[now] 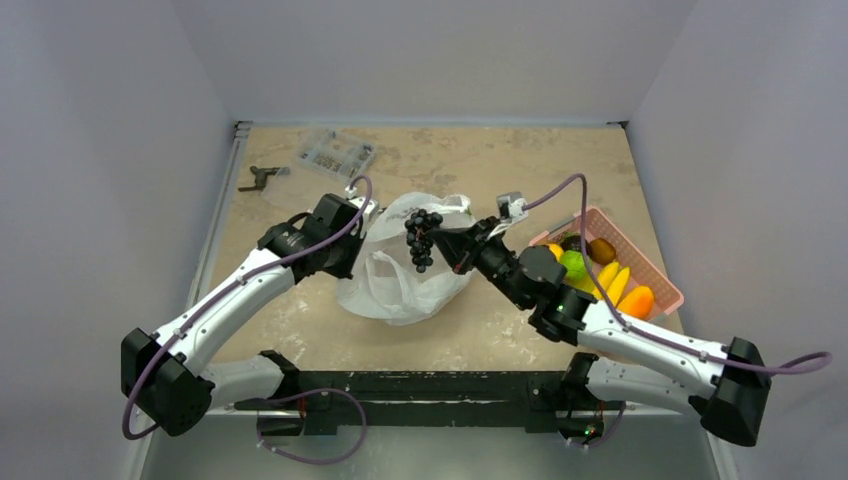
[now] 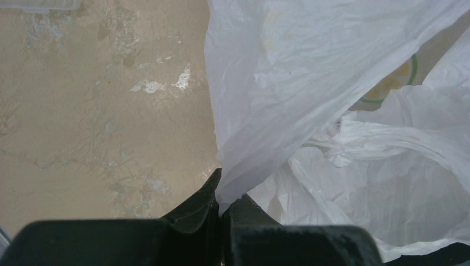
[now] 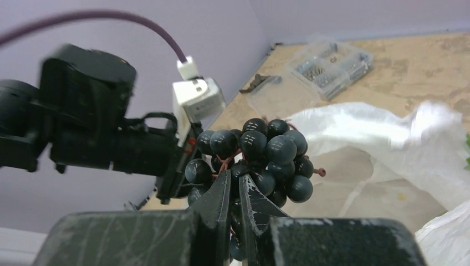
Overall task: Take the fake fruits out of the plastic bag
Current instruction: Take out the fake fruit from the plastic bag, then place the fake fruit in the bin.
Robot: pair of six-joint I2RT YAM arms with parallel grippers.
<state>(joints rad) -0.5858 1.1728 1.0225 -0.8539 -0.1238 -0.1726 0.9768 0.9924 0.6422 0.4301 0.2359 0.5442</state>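
The white plastic bag (image 1: 405, 275) lies crumpled mid-table. My left gripper (image 1: 362, 232) is shut on the bag's left edge; in the left wrist view the fingers (image 2: 191, 213) pinch a fold of the bag (image 2: 310, 83). My right gripper (image 1: 440, 245) is shut on a dark grape bunch (image 1: 421, 238) and holds it in the air above the bag. In the right wrist view the grape bunch (image 3: 266, 149) sits between the fingertips (image 3: 255, 202), with the bag (image 3: 382, 144) below. Other fake fruits, orange, green and yellow bananas (image 1: 610, 283), lie in the pink basket (image 1: 655, 265).
A clear plastic parts box (image 1: 333, 152) and a small dark tool (image 1: 260, 178) sit at the back left of the table. The pink basket stands at the right edge, beside my right arm. Grey walls enclose the table on three sides.
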